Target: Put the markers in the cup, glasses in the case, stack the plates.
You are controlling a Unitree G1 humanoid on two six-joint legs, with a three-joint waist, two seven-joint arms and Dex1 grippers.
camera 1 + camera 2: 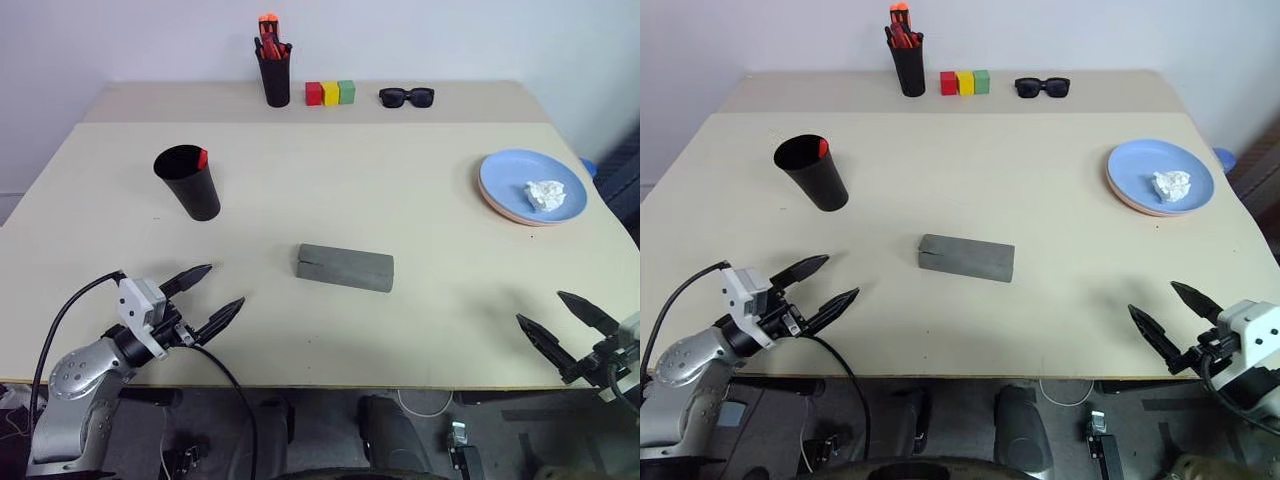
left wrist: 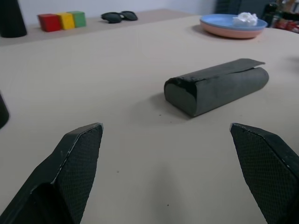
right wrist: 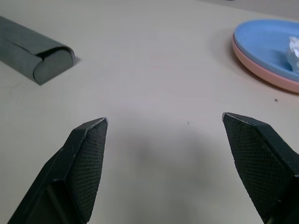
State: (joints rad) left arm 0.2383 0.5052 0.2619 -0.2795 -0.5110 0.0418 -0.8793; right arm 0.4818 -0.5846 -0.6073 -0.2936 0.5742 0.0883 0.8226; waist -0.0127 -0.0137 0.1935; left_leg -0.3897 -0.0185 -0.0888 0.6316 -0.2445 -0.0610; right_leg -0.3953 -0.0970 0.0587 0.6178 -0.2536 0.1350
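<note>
Two pincers hang low over the near edge of the surface (image 1: 420,200), both spread wide and gripping nothing: the left pincer (image 1: 205,298) at the near left corner, the right pincer (image 1: 566,325) at the near right. Each arm sits level, fingers pointing out across the surface, the left one angled inward toward the case (image 1: 345,267).

All three jobs look done. The cup (image 1: 189,181) stands upright on the left with a red-orange tip poking above its rim, which I take for one of the markers (image 1: 203,158); the other cannot be made out inside. The case lies closed in the middle of the surface, well apart from either pincer, and no wire-framed glasses lie anywhere on the surface, so they are presumably inside. The plates (image 1: 510,195) sit stacked at the far right, blue on top of pink, with a crumpled white wad (image 1: 545,194) resting on the blue one.

Against the far edge stand a pen holder (image 1: 274,72) of orange-capped pens, three coloured blocks (image 1: 330,93) and black sunglasses (image 1: 406,96).

Nothing further seems called for beyond keeping the arms clear.
</note>
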